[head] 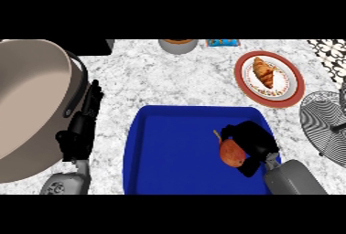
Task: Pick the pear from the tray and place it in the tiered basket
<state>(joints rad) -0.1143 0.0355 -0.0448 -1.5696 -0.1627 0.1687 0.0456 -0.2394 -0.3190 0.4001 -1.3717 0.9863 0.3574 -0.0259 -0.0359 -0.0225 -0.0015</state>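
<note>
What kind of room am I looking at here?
Most likely a kitchen. The surface is a speckled stone counter holding food: a croissant on a plate and a pear on a blue tray. A large pot sits at the left, and a wire tiered basket at the right.

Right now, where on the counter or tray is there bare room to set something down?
Most of the blue rectangular tray is bare left of the reddish pear under the right hand. Speckled counter lies open between the large beige pot and the red-rimmed croissant plate. Crowded: far right, between plate and black wire basket; left hand hugs the pot.
</note>
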